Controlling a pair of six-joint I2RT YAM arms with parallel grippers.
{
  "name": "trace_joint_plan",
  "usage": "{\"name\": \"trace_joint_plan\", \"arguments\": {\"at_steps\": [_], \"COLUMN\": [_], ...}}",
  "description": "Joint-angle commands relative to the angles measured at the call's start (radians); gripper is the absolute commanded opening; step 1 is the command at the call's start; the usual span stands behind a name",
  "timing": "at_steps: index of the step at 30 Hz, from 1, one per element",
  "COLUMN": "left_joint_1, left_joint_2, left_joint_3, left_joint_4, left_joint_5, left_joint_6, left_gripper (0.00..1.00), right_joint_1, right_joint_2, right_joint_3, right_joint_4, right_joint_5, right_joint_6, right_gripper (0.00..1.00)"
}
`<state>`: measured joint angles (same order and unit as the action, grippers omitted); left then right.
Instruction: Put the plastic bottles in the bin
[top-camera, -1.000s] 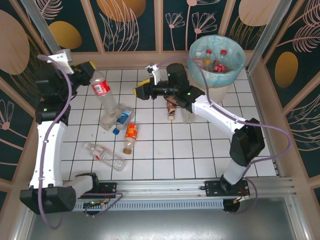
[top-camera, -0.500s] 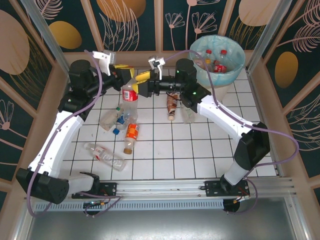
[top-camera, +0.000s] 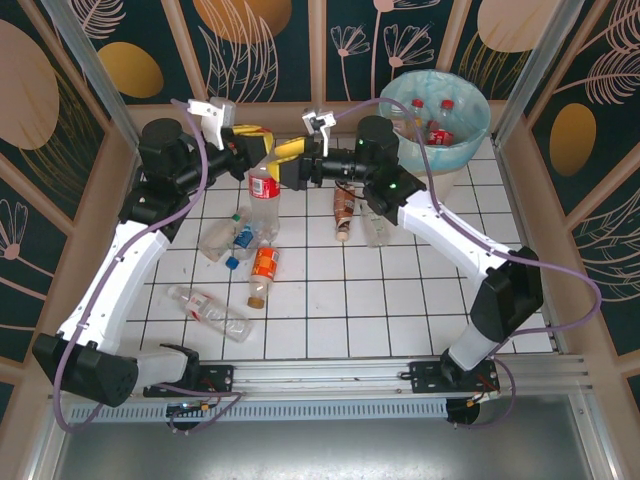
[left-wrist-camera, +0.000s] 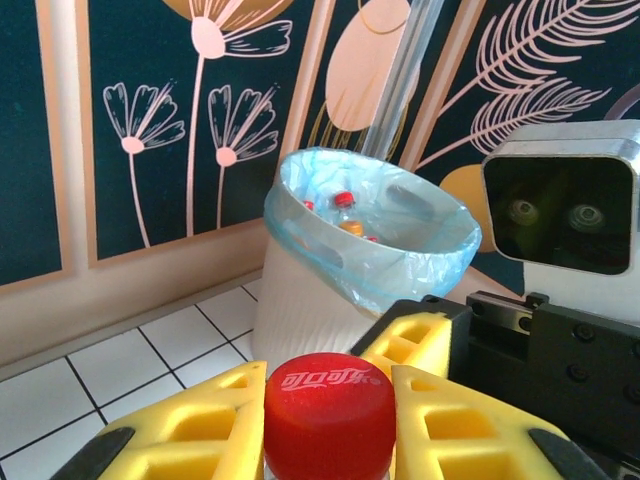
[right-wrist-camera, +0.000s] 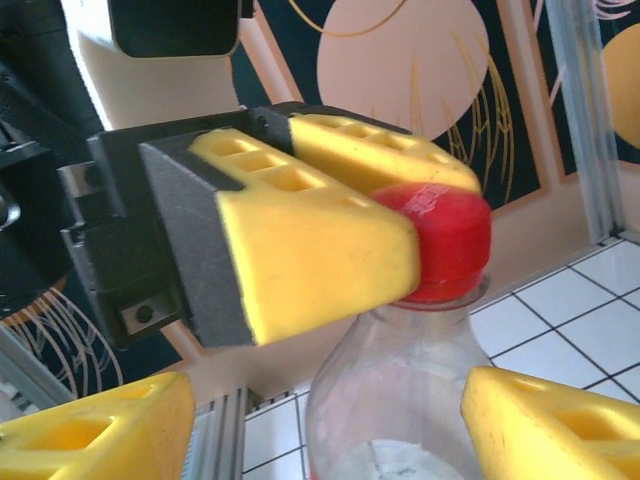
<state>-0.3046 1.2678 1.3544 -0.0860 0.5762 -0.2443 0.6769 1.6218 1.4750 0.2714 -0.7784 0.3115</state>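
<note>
Locate the plastic bottle (top-camera: 262, 197) hanging upright, long axis vertical, pinched by its red cap (left-wrist-camera: 330, 415) in the closed left gripper (top-camera: 260, 155) above the far middle of the tiled table (top-camera: 380, 300). Note the right gripper (right-wrist-camera: 325, 420), jaws wide, straddling the bottle's shoulder just below that cap without touching it. Expect open room rightward to the bin (top-camera: 481, 128), nearer the right arm, and mind the rim.

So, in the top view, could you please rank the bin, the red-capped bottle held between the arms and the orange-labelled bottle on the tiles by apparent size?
1. the bin, clearly largest.
2. the red-capped bottle, though raised nearer the camera, so its lead is unsure.
3. the orange-labelled bottle.
</note>
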Motion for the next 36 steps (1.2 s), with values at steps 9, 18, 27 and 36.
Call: {"name": "trace_joint_plan", "arguments": {"at_steps": [9, 18, 27, 36], "left_joint_1": [-0.03, -0.029, -0.029, -0.029], "left_joint_2": [-0.031, -0.064, -0.139, -0.24], "left_joint_3": [0.031, 0.029, 0.036, -0.021], "left_joint_4": [0.058, 0.104, 0.229, 0.225], "left_joint_5": [0.114, 0.011, -0.158, -0.328], "left_joint_6": [-0.017, -0.035, -0.099, -0.045], "left_gripper": [0.0, 0.0, 0.72, 0.74], "right_joint_1": [0.084, 0.078, 0.011, -0.125], "right_joint_2": [0.037, 0.027, 0.022, 0.059], "right_joint_3": [0.103, 0.115, 0.296, 0.685], "right_joint_4": [-0.165, -0.17, -0.365, -0.619], "right_joint_5": [0.093, 0.086, 0.267, 0.844], "right_joint_6": [-0.169, -0.157, -0.206, -0.501], "right_gripper": [0.78, 0.46, 0.39, 0.38]}}
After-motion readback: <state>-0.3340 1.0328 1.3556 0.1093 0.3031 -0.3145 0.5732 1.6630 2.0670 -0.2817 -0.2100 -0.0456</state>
